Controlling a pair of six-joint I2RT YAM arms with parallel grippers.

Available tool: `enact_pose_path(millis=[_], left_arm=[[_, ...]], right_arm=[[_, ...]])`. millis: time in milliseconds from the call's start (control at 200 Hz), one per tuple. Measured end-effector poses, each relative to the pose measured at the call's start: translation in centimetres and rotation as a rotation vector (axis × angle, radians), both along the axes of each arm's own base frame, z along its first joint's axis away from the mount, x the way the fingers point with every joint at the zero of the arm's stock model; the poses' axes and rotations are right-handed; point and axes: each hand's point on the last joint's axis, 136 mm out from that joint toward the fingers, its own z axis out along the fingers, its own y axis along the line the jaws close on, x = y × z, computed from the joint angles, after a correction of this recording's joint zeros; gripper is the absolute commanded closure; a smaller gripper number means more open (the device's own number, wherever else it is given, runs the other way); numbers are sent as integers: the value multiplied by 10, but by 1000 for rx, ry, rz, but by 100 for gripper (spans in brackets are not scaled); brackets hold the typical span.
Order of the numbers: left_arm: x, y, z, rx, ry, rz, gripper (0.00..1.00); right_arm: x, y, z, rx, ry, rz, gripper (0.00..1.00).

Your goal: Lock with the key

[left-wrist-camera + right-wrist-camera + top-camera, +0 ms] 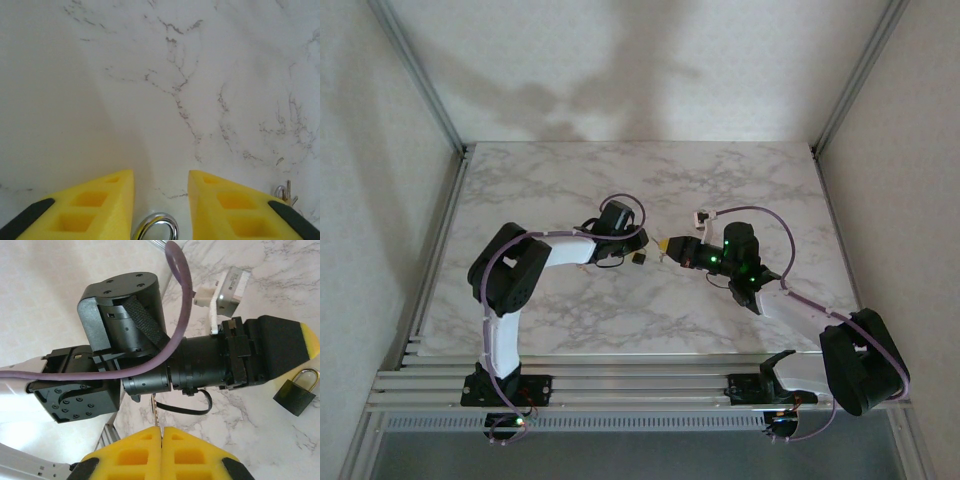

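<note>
Yellow plastic fingers (135, 450) of the right end effector (161, 429) press flat together on a thin, toothed key (155, 412). Beyond them the square black padlock (294, 395) with its silver shackle lies on the marble desk (280, 450), just beside the left end effector (161, 172), whose blocky fingers stand narrowly parted. Its wrist view catches the shackle's loop low between them and small metal keys (286, 192) at the edge.

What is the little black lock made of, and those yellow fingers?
The padlock body looks like matte black painted metal, maybe plastic. Its shackle gleams like polished steel. The yellow fingers look like dull moulded plastic, with hollow pockets.
</note>
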Motion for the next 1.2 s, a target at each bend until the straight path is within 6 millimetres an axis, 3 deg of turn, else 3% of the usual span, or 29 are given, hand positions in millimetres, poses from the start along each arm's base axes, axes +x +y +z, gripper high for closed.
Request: enact_pose_path(millis=[395,886,1201], left_arm=[[-17,19,0,-28,9,54,65],[-42,-2,13,-113,17,38,64],[-48,3,20,-123,11,50,64]], right_arm=[[4,-5,-9,-30,29,-42,100],[4,-6,-14,-43,48,-48,100],[6,-10,-24,-73,76,-75,100]])
